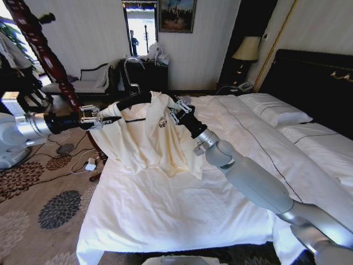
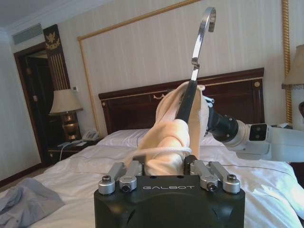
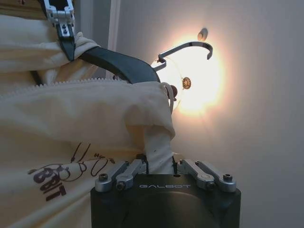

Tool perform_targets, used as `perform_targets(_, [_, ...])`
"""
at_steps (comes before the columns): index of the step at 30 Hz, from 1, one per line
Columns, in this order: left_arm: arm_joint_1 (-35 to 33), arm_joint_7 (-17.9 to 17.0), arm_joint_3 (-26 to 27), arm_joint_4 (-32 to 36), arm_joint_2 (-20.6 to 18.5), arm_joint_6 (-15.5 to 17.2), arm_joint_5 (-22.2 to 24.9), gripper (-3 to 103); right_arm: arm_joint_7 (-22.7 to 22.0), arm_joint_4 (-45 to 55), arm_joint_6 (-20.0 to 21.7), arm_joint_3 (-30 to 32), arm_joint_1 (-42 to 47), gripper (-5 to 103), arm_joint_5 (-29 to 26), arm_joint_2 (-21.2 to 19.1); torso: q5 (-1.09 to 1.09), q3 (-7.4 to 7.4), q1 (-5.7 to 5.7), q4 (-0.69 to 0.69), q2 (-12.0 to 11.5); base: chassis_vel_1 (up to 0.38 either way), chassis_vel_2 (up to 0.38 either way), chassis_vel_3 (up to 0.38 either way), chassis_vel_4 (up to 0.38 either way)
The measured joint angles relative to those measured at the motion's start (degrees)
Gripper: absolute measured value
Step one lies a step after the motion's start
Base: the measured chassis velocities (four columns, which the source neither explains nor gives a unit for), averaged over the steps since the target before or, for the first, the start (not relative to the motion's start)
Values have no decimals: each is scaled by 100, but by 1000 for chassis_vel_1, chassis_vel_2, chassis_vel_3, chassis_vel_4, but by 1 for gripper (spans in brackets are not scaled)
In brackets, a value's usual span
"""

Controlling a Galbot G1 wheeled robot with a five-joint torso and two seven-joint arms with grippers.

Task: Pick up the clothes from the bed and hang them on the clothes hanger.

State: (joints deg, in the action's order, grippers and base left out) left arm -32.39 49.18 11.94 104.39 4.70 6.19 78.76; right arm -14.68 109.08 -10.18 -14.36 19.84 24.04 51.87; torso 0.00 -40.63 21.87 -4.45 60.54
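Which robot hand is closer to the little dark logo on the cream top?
The right gripper, gripping the cream top just beside the logo. The left gripper is closing on the opposite shoulder, farther away.

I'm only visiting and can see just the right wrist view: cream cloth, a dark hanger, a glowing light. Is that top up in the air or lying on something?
Observer: Up in the air. The head view shows the cream top held above a white bed, with the right gripper at one shoulder.
Visitor: And the far shoulder?
Observer: The left gripper reaches in from the robot's left. Its fingers are closing on the cloth wrapped over that end of the hanger.
Visitor: Is anything else on the bed?
Observer: Yes, a smaller grey-blue garment lies crumpled on the sheet.
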Motion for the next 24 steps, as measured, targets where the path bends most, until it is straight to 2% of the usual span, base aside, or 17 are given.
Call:
perform_targets(3, [-20, 6, 12, 12, -1, -80, -9, 28, 0, -22, 29, -53, -84, 21, -14, 28, 0, 0, 1, 0, 0, 0, 0, 0, 0])
perform_targets(23, [-157, -187, 86, 265, -17, -323, 77, 25, 77, 37, 73, -138, -85, 21, -219, -18, 0, 0, 0, 0, 0, 0, 0, 0, 0])
perform_targets(24, [-160, -188, 85, 264, -24, -334, 80, 25, 90, 49, 79, -150, -100, 18, -244, -29, 0, 0, 0, 0, 0, 0, 0, 0, 0])
